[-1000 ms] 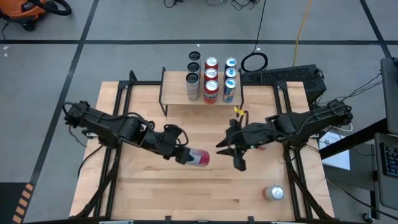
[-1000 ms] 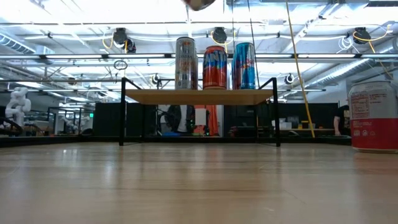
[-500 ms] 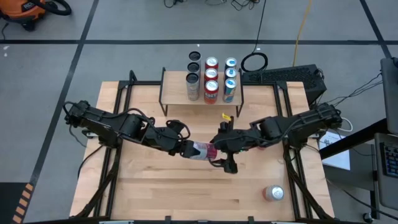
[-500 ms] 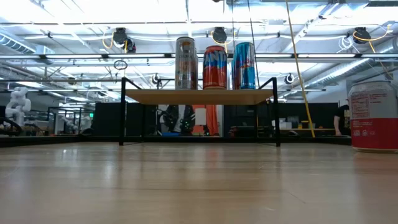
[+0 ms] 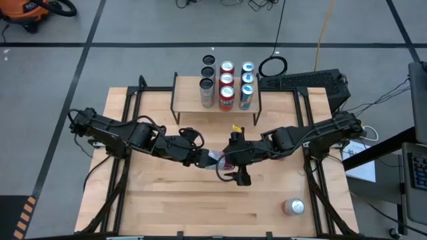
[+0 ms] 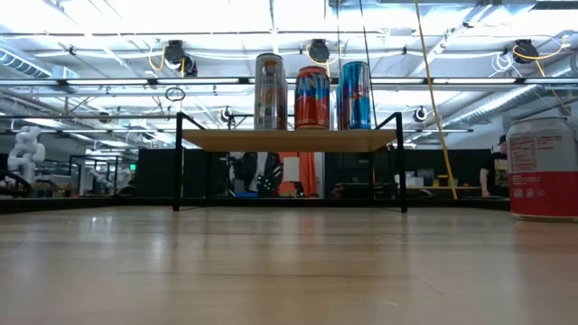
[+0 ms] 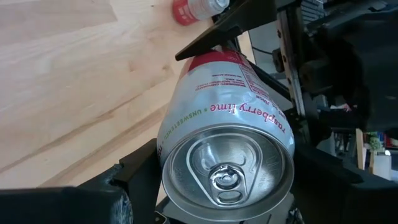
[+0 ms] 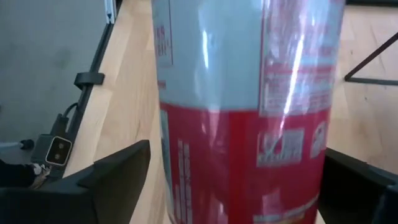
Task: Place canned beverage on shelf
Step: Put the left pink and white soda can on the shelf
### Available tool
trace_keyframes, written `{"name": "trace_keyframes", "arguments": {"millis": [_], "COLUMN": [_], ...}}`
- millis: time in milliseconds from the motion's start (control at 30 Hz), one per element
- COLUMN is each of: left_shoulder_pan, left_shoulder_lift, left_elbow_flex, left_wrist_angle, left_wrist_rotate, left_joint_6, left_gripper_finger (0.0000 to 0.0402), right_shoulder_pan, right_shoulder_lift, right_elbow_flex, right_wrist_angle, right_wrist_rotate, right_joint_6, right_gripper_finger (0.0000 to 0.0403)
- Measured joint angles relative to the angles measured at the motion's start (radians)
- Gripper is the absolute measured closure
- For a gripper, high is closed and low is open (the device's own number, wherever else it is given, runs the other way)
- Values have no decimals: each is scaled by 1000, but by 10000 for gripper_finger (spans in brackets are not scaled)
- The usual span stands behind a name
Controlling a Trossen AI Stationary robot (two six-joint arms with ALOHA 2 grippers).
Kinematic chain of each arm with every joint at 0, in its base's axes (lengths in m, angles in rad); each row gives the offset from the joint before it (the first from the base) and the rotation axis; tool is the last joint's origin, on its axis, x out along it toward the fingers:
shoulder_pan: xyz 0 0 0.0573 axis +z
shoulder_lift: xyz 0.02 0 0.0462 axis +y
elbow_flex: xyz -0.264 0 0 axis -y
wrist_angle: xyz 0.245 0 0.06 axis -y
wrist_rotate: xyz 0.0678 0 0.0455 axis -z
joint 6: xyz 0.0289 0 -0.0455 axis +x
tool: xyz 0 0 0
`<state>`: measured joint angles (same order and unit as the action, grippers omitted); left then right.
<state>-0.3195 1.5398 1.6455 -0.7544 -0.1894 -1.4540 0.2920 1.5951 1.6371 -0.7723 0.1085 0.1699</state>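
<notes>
Raspberry-lime can (image 5: 215, 160): rigid, smooth, judged slippery and dentable; best taken mid-body. Clamped by left gripper (image 5: 203, 160); right gripper (image 5: 230, 165) spread wide around it.

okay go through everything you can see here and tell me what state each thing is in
Raspberry lime can: lying sideways, off the table, held by the left end effector.
Right end effector: open around the can's far end.
Shelf: nine cans upright on it.
Spare can: upright on the table.
</notes>
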Motion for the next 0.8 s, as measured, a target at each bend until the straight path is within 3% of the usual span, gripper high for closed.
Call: {"name": "trace_keyframes", "arguments": {"millis": [433, 667, 800], "left_shoulder_pan": [-1, -2, -1], "left_shoulder_lift": [0, 0, -1], "left_elbow_flex": [0, 0, 0], "left_wrist_angle": [-3, -3, 10], "left_wrist_rotate": [-5, -50, -71], "left_joint_6": [-3, 27, 98], "left_gripper_finger": [123, 80, 44], "right_shoulder_pan": [-3, -3, -5], "right_shoulder_lift": [1, 0, -5], "right_elbow_flex": [0, 0, 0], "right_wrist_angle": [19, 19, 14], "right_wrist_rotate": [23, 25, -34], "right_joint_6": [-22, -15, -3], "right_gripper_finger": [123, 129, 128]}}
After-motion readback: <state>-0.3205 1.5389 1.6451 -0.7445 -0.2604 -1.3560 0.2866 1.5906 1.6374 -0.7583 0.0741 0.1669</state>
